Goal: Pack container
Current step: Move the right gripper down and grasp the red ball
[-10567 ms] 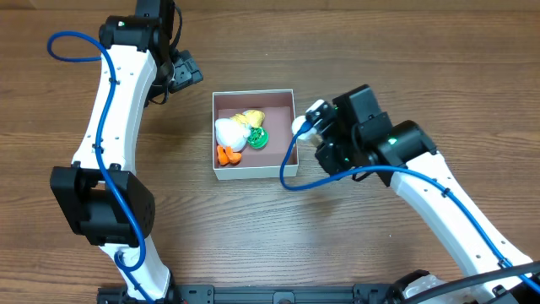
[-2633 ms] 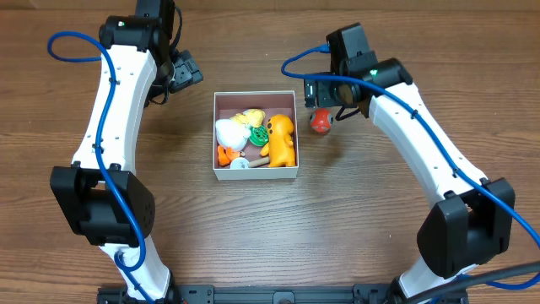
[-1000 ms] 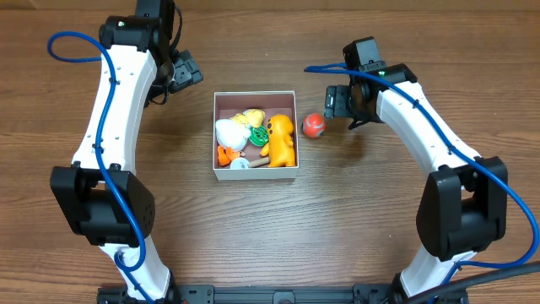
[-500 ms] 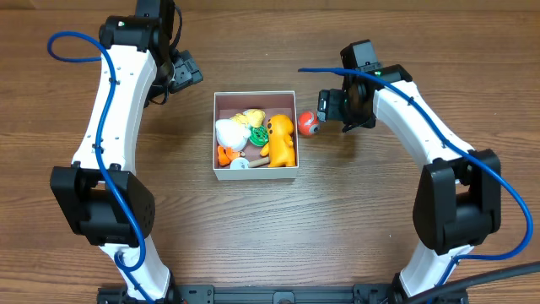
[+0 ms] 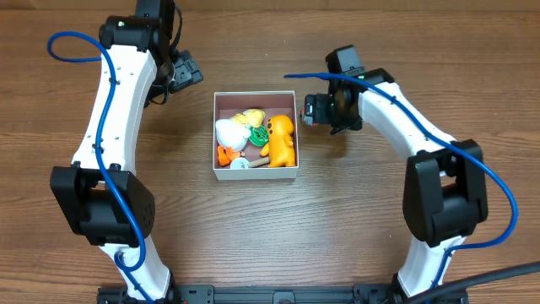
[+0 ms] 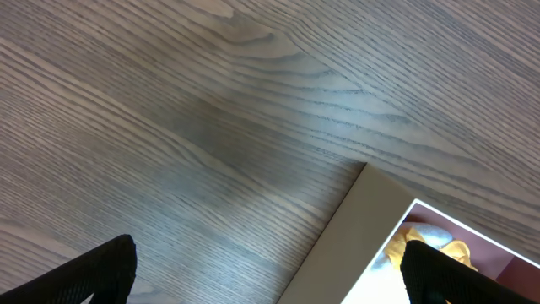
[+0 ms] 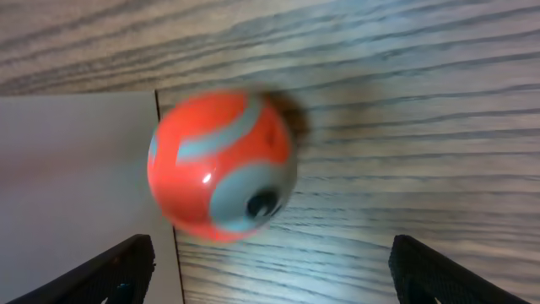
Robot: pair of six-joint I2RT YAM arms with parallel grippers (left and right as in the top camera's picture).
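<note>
- Your container (image 5: 255,176) sits mid-table (image 5: 354,236). Bare wood lies open on all four sides, with the most room on the near side.
- Its floor is mostly filled by a white plush (image 5: 228,133), a yellow piece (image 5: 250,118), a green piece (image 5: 257,138) and an orange figure (image 5: 281,139). The orange figure lies along the right wall.
- Your right gripper (image 5: 313,111) hangs just outside the container's far right corner. Its jaws are spread wide and hold nothing.
- From overhead, that gripper covers what is under it. The right wrist view shows a red-and-grey ball (image 7: 221,165) on the wood by the white outer wall. Blur keeps you from telling whether it touches the wall.
- The ball lies ahead of the right fingers (image 7: 118,268), with a clear gap to each.
- Your left gripper (image 5: 187,72) hangs to the far left of the container, well apart from it. Its jaws are fully apart and empty.
- The left wrist view shows only the container's corner with some of its contents, and bare wood.
</note>
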